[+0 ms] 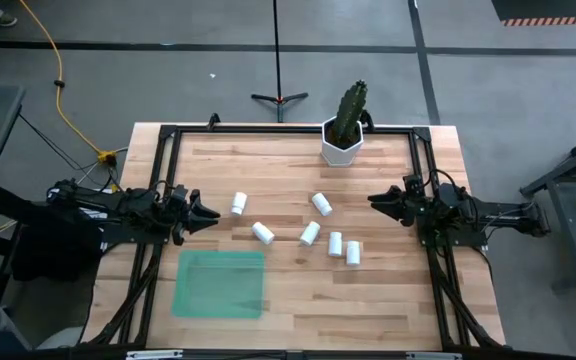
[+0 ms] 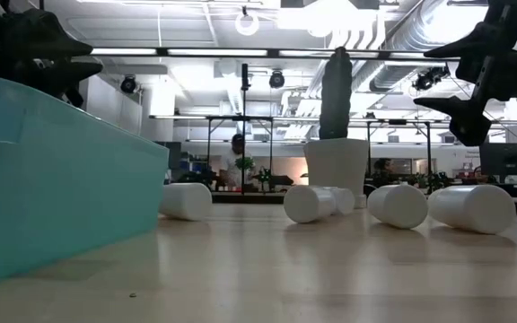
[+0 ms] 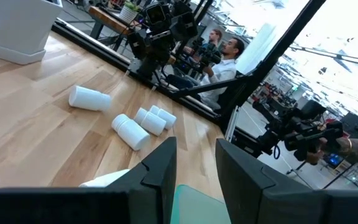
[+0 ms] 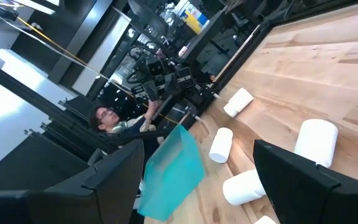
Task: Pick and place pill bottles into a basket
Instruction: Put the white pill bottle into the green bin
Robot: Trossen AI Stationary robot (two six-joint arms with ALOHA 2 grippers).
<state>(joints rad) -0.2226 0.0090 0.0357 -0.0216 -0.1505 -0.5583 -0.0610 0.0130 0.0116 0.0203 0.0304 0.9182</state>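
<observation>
Six small white pill bottles lie on their sides on the wooden table: two at centre left (image 1: 238, 204) (image 1: 262, 233), two in the middle (image 1: 322, 204) (image 1: 310, 234) and two side by side (image 1: 344, 248). The green tray (image 1: 220, 284) sits flat at the near left. My left gripper (image 1: 214, 213) is open, above the table's left side, pointing right toward the bottles; its wrist view shows the gap (image 3: 196, 171). My right gripper (image 1: 373, 200) is open, above the right side, pointing left; its fingers stand wide apart (image 4: 197, 180). Both are empty.
A white hexagonal pot (image 1: 343, 148) with a cactus stands at the far edge, middle right. A black frame (image 1: 288, 129) runs round the table. People show beyond the table in the wrist views (image 3: 225, 56) (image 4: 107, 118). Bare wood lies right of the tray (image 1: 368, 300).
</observation>
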